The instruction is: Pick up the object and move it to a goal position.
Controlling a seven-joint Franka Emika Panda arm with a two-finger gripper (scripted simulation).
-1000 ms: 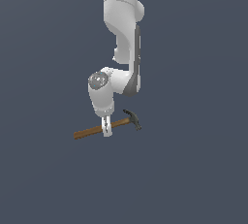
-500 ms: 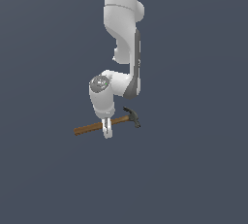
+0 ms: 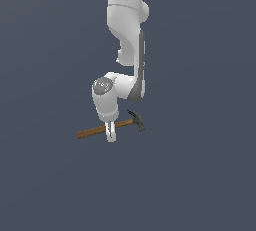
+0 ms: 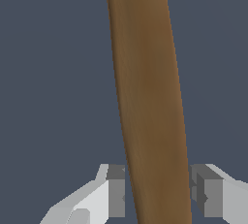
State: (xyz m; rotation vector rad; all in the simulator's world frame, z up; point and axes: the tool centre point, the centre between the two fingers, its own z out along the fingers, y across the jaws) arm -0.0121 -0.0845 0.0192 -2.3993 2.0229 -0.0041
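Not much is different from a second ago: the gripper [image 3: 111, 136] sits a touch lower around the hammer [image 3: 100, 130], fingers straddling the handle. The hammer itself stays at about the same height in the exterior view, tilted the same way. The arm [image 3: 127, 50] leans down a bit more.

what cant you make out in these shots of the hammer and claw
- Hammer head: out of frame in the wrist view, which shows only the handle; small and dark in the exterior view.
- Claw grip: in the wrist view small gaps show beside the handle, so contact is unclear; too small in the exterior view.
- Goal position: no marker in either view.
- Arm base: cut off by the exterior view's top edge.
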